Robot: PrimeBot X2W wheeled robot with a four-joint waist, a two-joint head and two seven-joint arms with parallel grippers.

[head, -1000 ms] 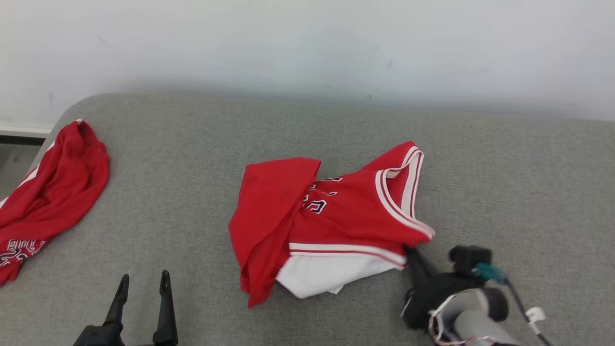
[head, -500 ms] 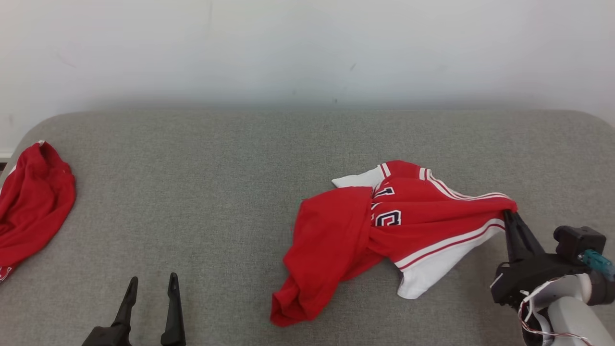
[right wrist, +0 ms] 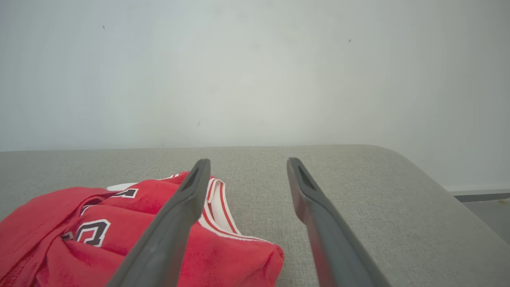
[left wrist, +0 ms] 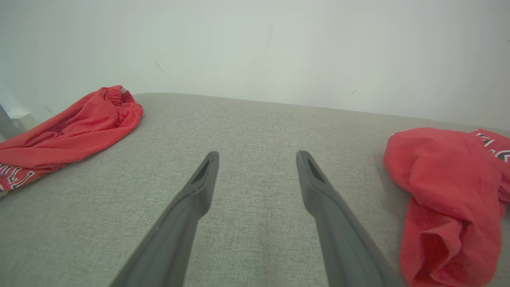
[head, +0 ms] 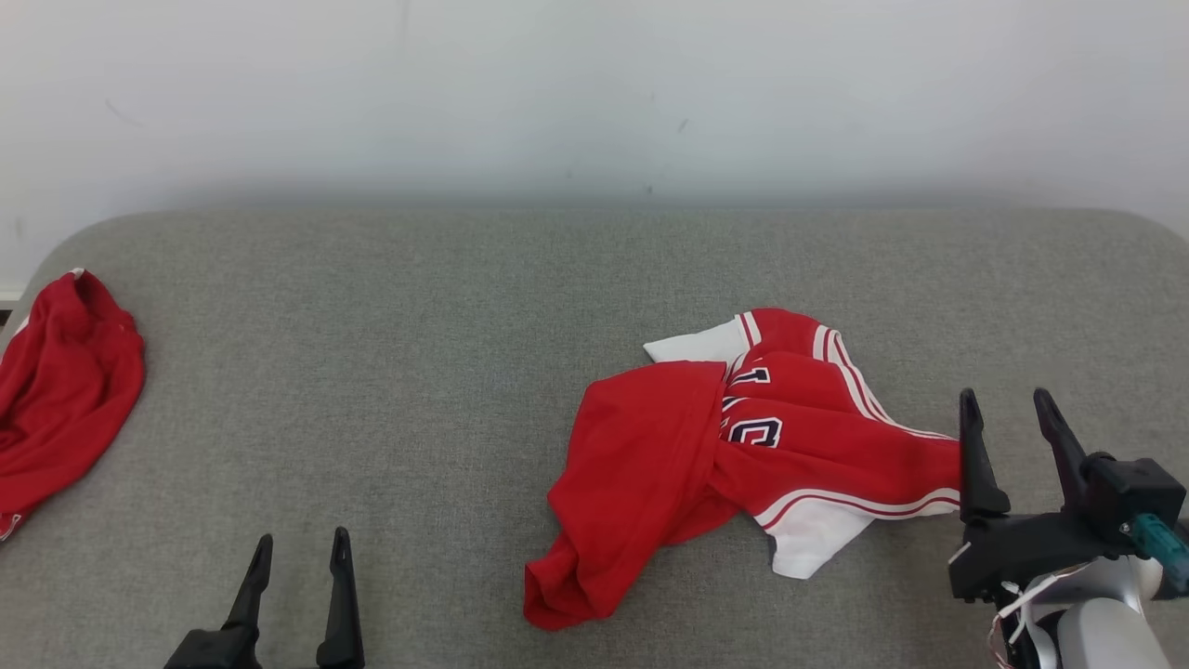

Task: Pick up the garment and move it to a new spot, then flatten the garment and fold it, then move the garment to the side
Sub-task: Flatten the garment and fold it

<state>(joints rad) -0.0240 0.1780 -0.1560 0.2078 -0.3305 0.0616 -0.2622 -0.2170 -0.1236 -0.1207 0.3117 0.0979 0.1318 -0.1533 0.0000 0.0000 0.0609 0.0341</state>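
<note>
Lying crumpled on cushion, red jersey, left jaws spread, right jaws spread

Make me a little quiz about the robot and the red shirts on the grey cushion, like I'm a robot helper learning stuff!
1. True or false: the right gripper is clamped shut on the crumpled jersey.
2. Where on the grey padded surface does the other red garment lie? A) at its far left edge B) at its far right edge C) in the very middle
3. How many red garments lie on the surface in all?

Key: 1. False; its jaws stand open beside the jersey's right end. 2. A. 3. Two.
</note>
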